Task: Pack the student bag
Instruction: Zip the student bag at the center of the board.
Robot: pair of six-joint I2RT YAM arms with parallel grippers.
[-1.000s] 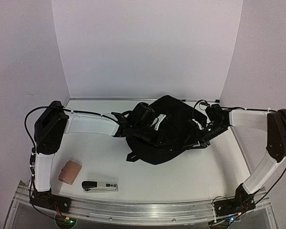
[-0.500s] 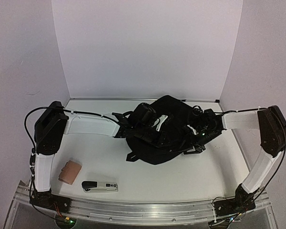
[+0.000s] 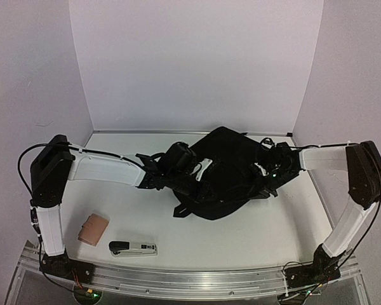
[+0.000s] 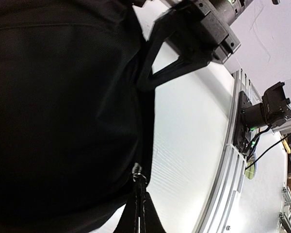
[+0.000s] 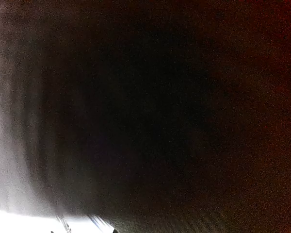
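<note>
Left gripper [image 3: 200,175] drew leftward; right gripper [image 3: 267,170] closed at student bag [image 3: 228,145].

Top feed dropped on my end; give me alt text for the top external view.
A black student bag lies centre frame, the left gripper and right gripper at its opposite sides. A stapler and a small tan case sit near the front left.

Black student bag [image 4: 63,121] on white table [image 4: 189,145]

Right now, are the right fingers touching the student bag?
Touching. Left wrist view: a right finger presses into the student bag at its edge; right wrist view shows only dark fabric.
</note>
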